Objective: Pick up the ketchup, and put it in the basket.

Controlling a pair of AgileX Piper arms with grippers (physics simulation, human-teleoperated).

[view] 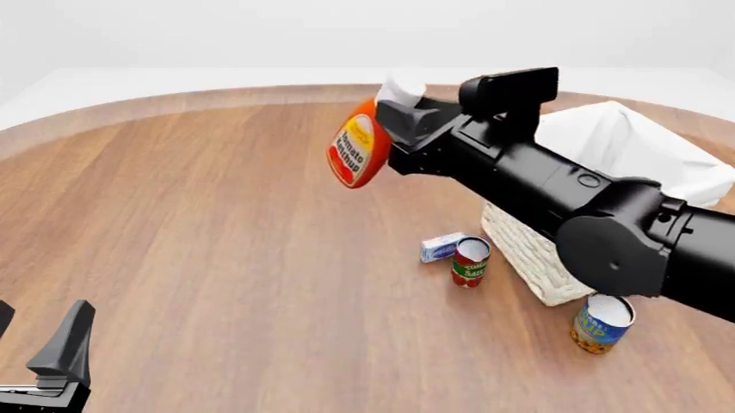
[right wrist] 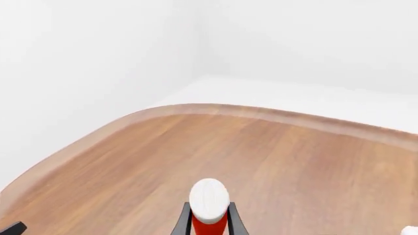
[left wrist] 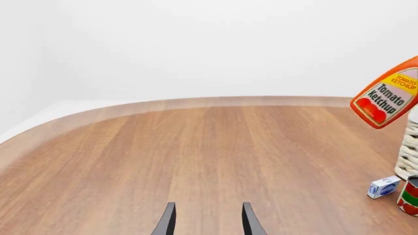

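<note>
Right gripper clamped on ketchup, held tilted above bare table, left of basket. Left gripper jaws parted, empty, near table's front edge.

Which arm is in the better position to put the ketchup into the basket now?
The right. Its gripper holds the ketchup in the air beside the basket. The left gripper is open, holds nothing and is far from both.
</note>
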